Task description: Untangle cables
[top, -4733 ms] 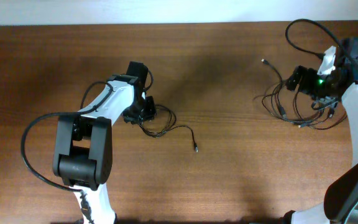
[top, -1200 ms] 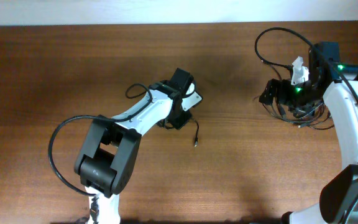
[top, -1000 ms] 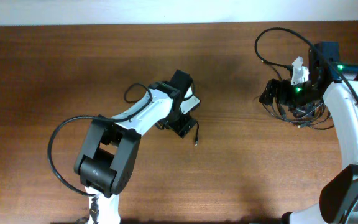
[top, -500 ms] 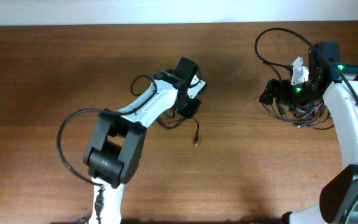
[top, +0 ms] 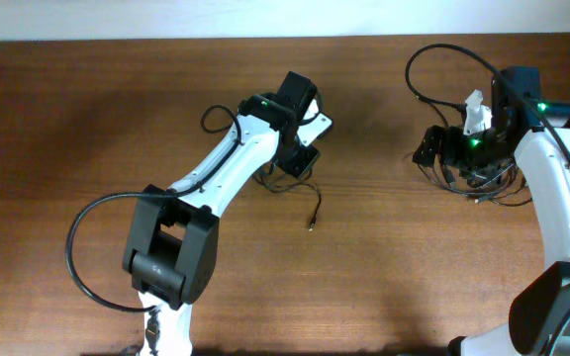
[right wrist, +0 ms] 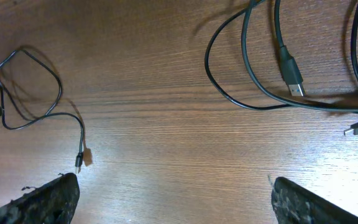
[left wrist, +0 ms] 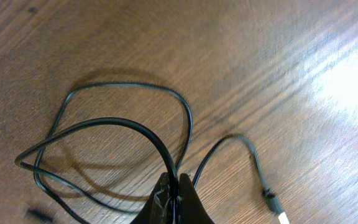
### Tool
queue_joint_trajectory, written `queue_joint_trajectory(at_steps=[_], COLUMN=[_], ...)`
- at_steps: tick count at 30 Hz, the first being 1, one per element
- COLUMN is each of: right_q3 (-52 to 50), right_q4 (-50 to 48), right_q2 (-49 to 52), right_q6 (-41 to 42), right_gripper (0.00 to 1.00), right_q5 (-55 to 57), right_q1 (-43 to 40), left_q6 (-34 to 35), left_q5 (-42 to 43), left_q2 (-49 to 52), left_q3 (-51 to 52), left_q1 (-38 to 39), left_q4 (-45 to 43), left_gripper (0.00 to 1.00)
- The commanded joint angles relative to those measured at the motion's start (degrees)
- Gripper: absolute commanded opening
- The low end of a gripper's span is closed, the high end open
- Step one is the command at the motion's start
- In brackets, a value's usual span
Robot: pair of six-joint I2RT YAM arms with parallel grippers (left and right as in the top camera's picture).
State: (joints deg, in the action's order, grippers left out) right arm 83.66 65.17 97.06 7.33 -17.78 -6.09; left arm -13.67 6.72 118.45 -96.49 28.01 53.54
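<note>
One thin black cable (left wrist: 113, 122) lies in loose loops on the wood, its silvery plug (left wrist: 280, 216) off to the right. My left gripper (left wrist: 173, 198) is shut on a strand of this cable where the loops cross. From above, the left gripper (top: 298, 166) is mid-table, with the cable's tail running to a plug (top: 312, 224). The other cables (top: 483, 183) form a tangle at the right, under my right arm. My right gripper (right wrist: 176, 202) is open wide over bare wood, nothing between its fingers, with tangle strands and a plug (right wrist: 294, 79) beyond it.
Thick black arm cables (top: 72, 259) loop off the left arm's base and above the right arm (top: 433, 54). The table's far edge meets a white wall (top: 265, 18). In the right wrist view the thin black cable (right wrist: 39, 93) shows at far left.
My left gripper has closed on the cable and drawn back toward the table's far side. The right arm has moved to the left.
</note>
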Motion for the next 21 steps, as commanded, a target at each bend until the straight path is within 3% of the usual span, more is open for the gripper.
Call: queue_joint_trajectory(at_steps=[1,10,15,16,18,20,21], right_q3=[0.1,0.1,0.1,0.1,0.1,0.1,0.1], right_q4=[0.0,0.0,0.0,0.0,0.0,0.0,0.0], right_q2=[0.1,0.1,0.1,0.1,0.1,0.1,0.1], right_q6=[0.2,0.2,0.2,0.2,0.2,0.2,0.2], right_gripper=[0.98,0.98,0.98,0.98,0.98,0.98,0.99], right_q5=[0.7,0.7,0.7,0.7,0.7,0.7,0.7], right_q1=[0.0,0.0,0.0,0.0,0.0,0.0,0.0], left_q6=[-8.0,-8.9,-8.9,-8.9,-8.9,-8.5,-8.0], left_q5=[-0.5,-0.2,-0.1,-0.1,-0.1,-0.1,-0.1], left_q2=[-1.3,-1.3,-1.3,-1.3,-1.2,-1.2,-1.2], left_q3=[-0.6,0.6,4.3,4.7,4.9,4.9,4.9], left_q1=[0.1,0.1,0.1,0.1,0.1,0.1,0.1], left_q4=[0.4,9.2,8.6,8.2,5.9,4.0,3.6], left_gripper=[0.0,0.02,0.12,0.31,0.54,0.61,0.73])
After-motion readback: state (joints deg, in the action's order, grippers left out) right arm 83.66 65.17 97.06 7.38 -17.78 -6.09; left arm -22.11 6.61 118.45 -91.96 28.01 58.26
